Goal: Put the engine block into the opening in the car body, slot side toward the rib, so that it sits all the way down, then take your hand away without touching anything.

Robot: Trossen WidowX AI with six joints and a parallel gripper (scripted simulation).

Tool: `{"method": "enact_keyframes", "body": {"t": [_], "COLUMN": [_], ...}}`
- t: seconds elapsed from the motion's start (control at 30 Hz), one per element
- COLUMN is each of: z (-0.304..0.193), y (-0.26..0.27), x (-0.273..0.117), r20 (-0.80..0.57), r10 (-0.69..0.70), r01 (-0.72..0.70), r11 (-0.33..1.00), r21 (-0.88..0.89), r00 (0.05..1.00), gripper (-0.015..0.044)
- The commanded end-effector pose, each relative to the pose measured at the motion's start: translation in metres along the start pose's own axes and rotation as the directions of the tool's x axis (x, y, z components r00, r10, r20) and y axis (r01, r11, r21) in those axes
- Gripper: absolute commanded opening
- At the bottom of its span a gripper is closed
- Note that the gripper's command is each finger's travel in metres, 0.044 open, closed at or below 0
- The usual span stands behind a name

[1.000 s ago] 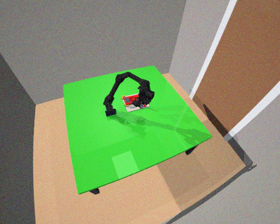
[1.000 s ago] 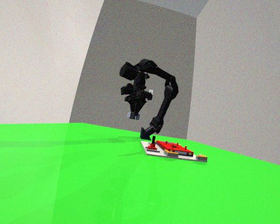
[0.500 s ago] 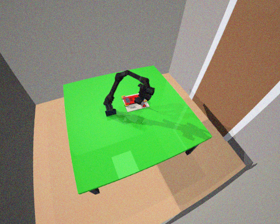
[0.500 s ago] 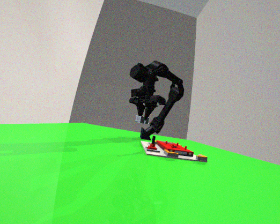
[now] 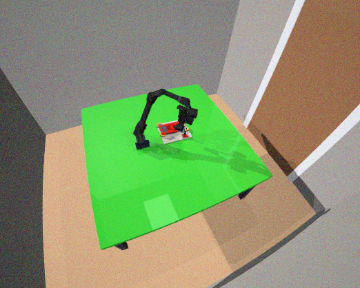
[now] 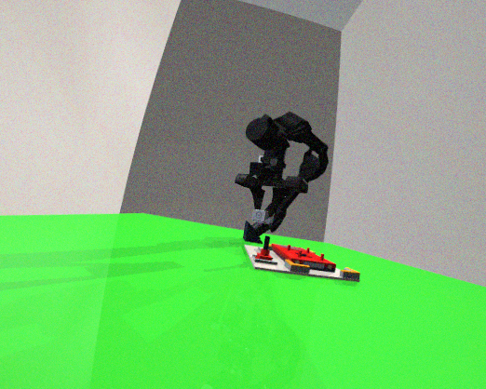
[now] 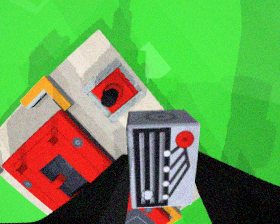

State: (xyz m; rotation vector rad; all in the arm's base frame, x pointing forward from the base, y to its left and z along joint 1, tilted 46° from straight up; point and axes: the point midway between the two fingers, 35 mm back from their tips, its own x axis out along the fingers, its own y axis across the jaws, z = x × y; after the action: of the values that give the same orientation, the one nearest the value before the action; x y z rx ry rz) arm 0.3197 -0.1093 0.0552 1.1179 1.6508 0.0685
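Note:
The engine block (image 6: 259, 216) (image 7: 163, 165) is a grey box. In the wrist view its face shows dark slots, white dots and a red disc. My gripper (image 5: 179, 127) (image 6: 258, 211) (image 7: 160, 160) is shut on it and holds it in the air above the base plate. The block cannot be made out in the top view. The red car body (image 5: 172, 127) (image 6: 303, 253) (image 7: 28, 152) lies below, to the lower left of the block in the wrist view. Its dark opening (image 7: 73, 179) has a small red rib (image 7: 60, 179). The block is clear of the opening.
The pale base plate (image 5: 167, 140) (image 6: 252, 253) (image 7: 99, 45) carries the car body. Yellow corner brackets (image 6: 297, 265) (image 7: 46, 87) stand beside the body. A red part with an upright black peg (image 6: 266, 244) (image 7: 110, 96) sits in a grey frame near one end, close to the block in the wrist view.

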Motion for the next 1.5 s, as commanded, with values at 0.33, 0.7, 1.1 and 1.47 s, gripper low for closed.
{"method": "enact_keyframes", "body": {"t": [0.33, 0.7, 1.1, 1.47], "z": [-0.022, -0.042, -0.066, -0.069], "y": [0.041, 0.069, 0.096, 0.098], "x": [0.013, 0.025, 0.038, 0.040], "r20": [0.007, -0.002, -0.018, -0.020], "r10": [0.010, 0.019, 0.032, 0.033], "r01": [-0.008, -0.018, -0.036, -0.038], "r11": [0.969, 0.906, 0.808, 0.775], "r21": [-0.249, -0.423, -0.588, -0.630], "r00": [1.000, 1.000, 0.999, 0.999], "gripper": [0.0000, 0.0000, 0.0000, 0.0160]}}
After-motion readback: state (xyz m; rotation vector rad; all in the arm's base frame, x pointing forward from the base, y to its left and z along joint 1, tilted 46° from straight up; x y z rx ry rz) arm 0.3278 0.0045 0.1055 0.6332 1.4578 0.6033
